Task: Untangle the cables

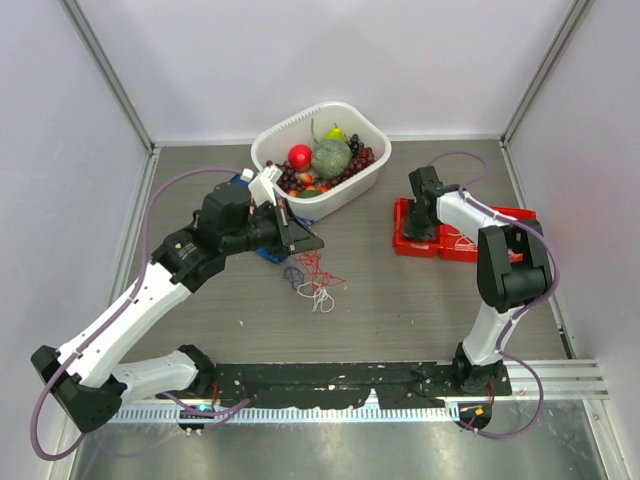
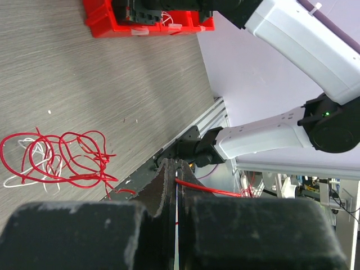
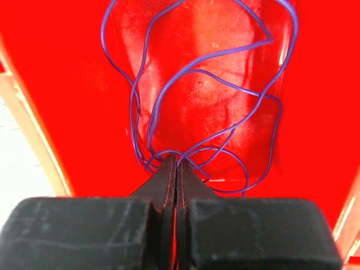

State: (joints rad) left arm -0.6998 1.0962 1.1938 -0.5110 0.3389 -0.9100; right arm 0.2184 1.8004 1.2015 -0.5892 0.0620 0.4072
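A loose tangle of cables (image 1: 312,280), red, white and purple-blue, lies on the table in front of the left arm. In the left wrist view the red and white loops (image 2: 56,160) rest on the wood at the left. My left gripper (image 1: 303,240) (image 2: 176,167) hovers high above and behind the tangle. It is shut on a red cable (image 2: 219,191) that runs out between the jaws. My right gripper (image 1: 418,228) (image 3: 176,160) is down inside the red bin (image 1: 404,246) (image 3: 62,84). It is shut on a looping purple cable (image 3: 197,79).
A white basket (image 1: 268,146) of fruit stands at the back, close behind the left gripper. A blue packet (image 1: 268,253) lies under the left wrist. Thin white wire (image 1: 460,240) shows in the red bin's right part. Side walls close in the table.
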